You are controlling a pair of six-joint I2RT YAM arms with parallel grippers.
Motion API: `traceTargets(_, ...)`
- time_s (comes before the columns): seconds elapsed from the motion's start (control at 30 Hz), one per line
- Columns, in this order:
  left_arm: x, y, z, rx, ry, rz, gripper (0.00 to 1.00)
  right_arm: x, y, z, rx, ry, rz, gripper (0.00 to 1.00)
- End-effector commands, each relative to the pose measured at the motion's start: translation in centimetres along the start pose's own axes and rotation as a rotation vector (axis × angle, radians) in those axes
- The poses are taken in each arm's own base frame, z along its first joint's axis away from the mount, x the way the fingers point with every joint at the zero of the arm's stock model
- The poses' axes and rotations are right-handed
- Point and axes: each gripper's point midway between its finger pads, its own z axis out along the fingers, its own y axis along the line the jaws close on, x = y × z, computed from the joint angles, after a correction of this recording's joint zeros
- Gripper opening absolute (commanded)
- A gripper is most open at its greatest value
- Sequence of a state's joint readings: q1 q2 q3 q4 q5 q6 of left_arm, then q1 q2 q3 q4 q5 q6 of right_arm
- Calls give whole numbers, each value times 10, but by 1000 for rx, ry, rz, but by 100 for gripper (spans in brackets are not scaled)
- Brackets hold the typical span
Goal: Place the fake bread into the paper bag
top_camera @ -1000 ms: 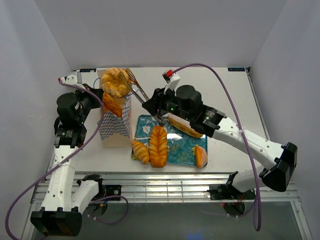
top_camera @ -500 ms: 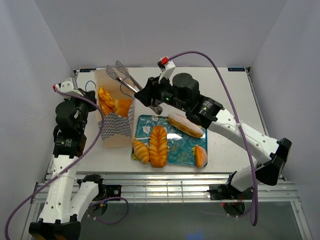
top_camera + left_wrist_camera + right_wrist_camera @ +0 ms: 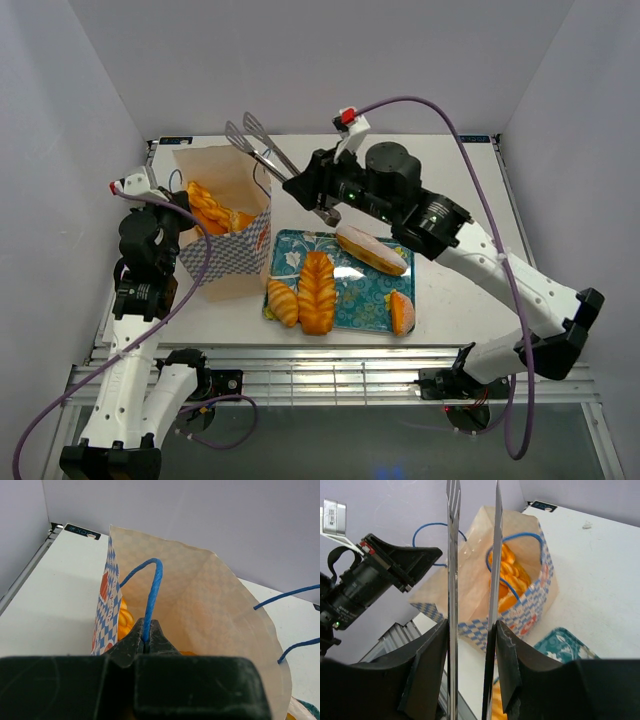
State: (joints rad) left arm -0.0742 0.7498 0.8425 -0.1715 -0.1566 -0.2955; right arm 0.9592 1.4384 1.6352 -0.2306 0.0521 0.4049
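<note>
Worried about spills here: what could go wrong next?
The paper bag leans, steadied only by the left hand pinching one blue cord handle; a slip could tip it and spill the fake bread. The tongs in the right hand hang near the bag's rim and might snag it.

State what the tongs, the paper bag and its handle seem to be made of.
Tongs: bare metal, probably steel; thin silvery blades with bright reflections.
Paper bag: matte printed paper; it creases, and the checked print shows faintly through its wall.
Cord handle: blue cord, likely fibre; it bends in a soft loop.
</note>
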Motion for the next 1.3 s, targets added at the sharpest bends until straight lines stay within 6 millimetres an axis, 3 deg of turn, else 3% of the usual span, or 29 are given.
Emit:
traceTargets(0.0,-4,5,-2,-27,-29,-12,0,-46,-4,-55,39,-162,-30,47)
traceTargets(0.03,-3,4,-2,-21,-26,-13,0,-25,-18,-57,73,-126,-33,47)
traceTargets(0.1,-3,2,-2,-12,-25,-15,0,-25,-30,-85,123,-163,-40,47)
traceTargets(0.13,-2,2,-2,-11,-22,-14,0,-2,-45,-87,163,-123,-48,47)
traceTargets(0.2,-3,2,-3,-12,-23,-16,0,10,-65,-111,250,-123,-52,48)
traceTargets(0.23,-3,2,-4,-10,-26,-18,0,31,-82,-114,309,-82,-63,48)
traceTargets(0.27,-3,2,-4,-8,-27,-18,0,37,-88,-125,328,-77,-64,48)
traceTargets(0.5,-1,1,-4,-3,-19,-23,0,127,-130,-160,432,119,-97,51)
traceTargets(0.63,-2,9,-3,-47,-25,-15,0,159,-142,-173,462,265,-154,52)
traceTargets(0.73,-4,8,-6,-43,-34,-15,0,165,-152,-181,521,329,-174,52)
traceTargets(1.27,-1,1,-6,-6,-20,-23,0,166,-162,-176,572,477,-295,60)
